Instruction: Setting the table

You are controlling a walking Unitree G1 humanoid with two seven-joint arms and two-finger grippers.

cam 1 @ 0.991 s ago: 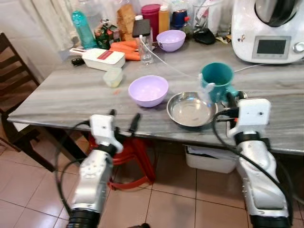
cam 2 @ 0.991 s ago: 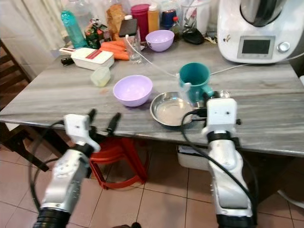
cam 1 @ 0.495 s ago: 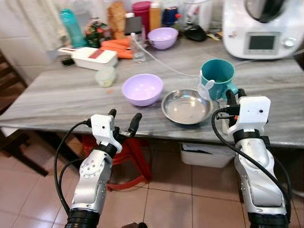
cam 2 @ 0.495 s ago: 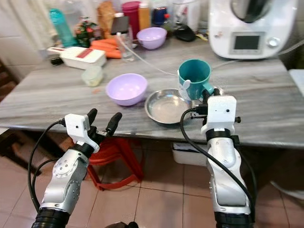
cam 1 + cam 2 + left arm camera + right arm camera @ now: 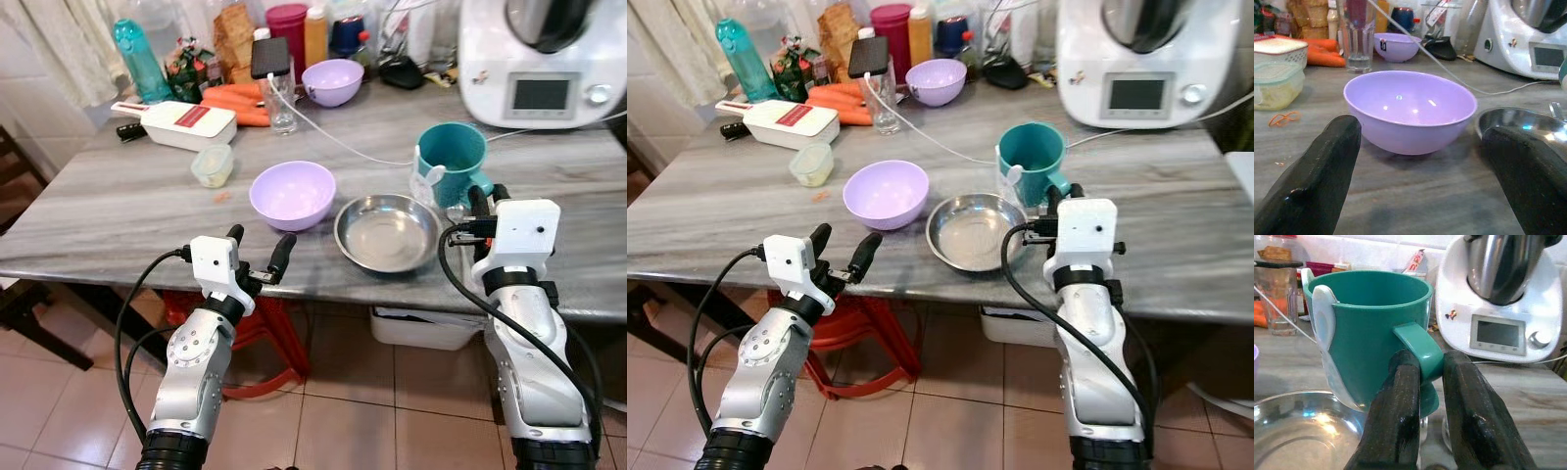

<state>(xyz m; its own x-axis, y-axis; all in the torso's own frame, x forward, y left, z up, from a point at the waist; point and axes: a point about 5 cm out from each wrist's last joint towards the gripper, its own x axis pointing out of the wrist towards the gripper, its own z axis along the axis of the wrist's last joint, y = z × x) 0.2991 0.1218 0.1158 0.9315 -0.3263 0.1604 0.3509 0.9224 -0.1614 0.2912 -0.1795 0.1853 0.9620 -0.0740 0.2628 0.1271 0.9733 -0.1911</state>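
Observation:
A teal mug (image 5: 451, 162) is held upright above the grey table (image 5: 127, 211), just behind a steel bowl (image 5: 386, 231). My right gripper (image 5: 482, 196) is shut on the mug's handle (image 5: 1418, 350), and both fingers (image 5: 1400, 396) press its sides. To the left of the steel bowl sits a purple bowl (image 5: 293, 194). My left gripper (image 5: 257, 247) is open at the table's front edge, level with that purple bowl (image 5: 1409, 108) and a little short of it, with nothing between its fingers (image 5: 1317, 171).
A white kitchen machine (image 5: 544, 59) stands at the back right. Along the back are a second purple bowl (image 5: 333, 80), a glass (image 5: 282, 103) with a phone on it, carrots (image 5: 240, 103), a white slicer box (image 5: 176, 122) and bottles. A small lidded tub (image 5: 213, 164) sits mid-left. A red stool (image 5: 255, 323) is under the table.
The whole picture has shifted as the camera moved. Both grippers keep their places relative to the purple bowl and the mug.

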